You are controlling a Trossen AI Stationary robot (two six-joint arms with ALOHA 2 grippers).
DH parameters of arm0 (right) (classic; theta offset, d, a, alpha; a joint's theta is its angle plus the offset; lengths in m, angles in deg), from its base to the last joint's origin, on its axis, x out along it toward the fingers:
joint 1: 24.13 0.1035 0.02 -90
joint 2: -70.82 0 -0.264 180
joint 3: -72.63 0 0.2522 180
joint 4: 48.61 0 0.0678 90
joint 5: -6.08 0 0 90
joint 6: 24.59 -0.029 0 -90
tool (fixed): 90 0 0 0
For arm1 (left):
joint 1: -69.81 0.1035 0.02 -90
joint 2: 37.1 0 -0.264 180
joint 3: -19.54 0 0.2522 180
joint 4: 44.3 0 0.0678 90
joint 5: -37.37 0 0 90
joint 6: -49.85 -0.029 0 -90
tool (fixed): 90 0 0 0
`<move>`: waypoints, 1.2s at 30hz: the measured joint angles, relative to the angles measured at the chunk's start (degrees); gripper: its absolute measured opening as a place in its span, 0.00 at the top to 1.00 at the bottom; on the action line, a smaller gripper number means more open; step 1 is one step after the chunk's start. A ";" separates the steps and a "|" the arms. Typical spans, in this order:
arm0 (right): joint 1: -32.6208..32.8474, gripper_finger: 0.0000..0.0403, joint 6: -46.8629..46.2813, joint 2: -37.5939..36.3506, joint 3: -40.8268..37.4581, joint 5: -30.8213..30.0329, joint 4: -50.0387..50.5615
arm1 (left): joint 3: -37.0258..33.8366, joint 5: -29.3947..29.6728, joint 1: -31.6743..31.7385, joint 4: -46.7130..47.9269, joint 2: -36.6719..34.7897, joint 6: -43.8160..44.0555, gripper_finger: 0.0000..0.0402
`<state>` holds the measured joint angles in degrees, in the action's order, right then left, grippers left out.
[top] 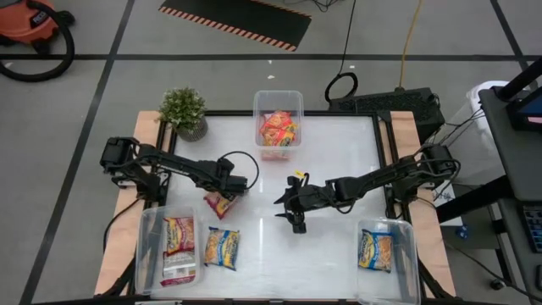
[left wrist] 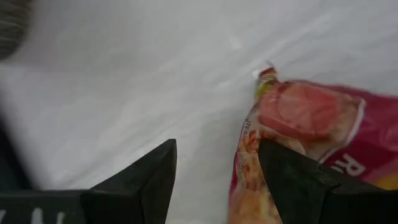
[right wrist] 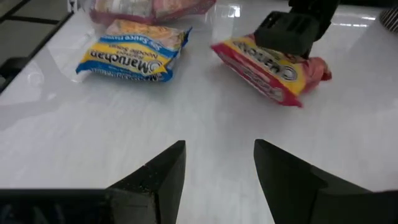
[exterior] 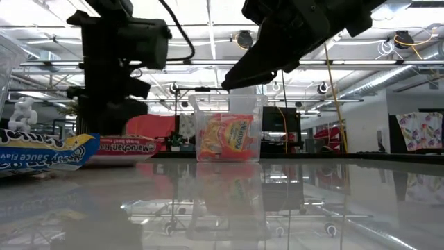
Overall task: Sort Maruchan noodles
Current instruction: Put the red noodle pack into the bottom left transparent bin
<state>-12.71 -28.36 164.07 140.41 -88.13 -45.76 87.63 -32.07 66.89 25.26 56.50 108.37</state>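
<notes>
White bench [top: 339, 169] carries three clear bins: one at the far edge [top: 279, 100] with red-orange packets, one near left [top: 151, 246], one near right [top: 398, 263]. Left claw [top: 230, 193] hangs open over a red packet [top: 219, 204], one finger touching it. Right claw [top: 292, 212] is open and empty mid-bench. A yellow-blue packet [top: 223, 247] lies loose beside the left bin.

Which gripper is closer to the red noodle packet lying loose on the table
Left. The left gripper is open right over the red packet; the right gripper, also open, hangs at mid-table, well to the side.
</notes>
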 joint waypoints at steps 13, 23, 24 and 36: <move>0.67 0.55 -2.65 3.48 -0.01 -0.29 -4.41 | 1.42 -4.13 -3.94 -26.86 0.00 -18.09 0.42; 1.26 0.45 -5.22 13.70 -0.02 -3.23 -17.14 | 3.77 -4.31 -4.89 -16.54 0.00 -18.01 0.42; 1.45 0.42 -5.21 14.54 -0.02 -3.23 -17.90 | 3.81 -4.28 -4.89 -15.67 0.00 -17.71 0.42; 1.38 0.33 -4.84 24.76 0.00 -3.17 -31.63 | 3.82 -5.04 -5.35 -8.76 0.00 -13.53 0.42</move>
<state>-11.33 -33.20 188.83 140.42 -91.29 -77.39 91.46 -37.11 61.54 16.50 56.50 94.84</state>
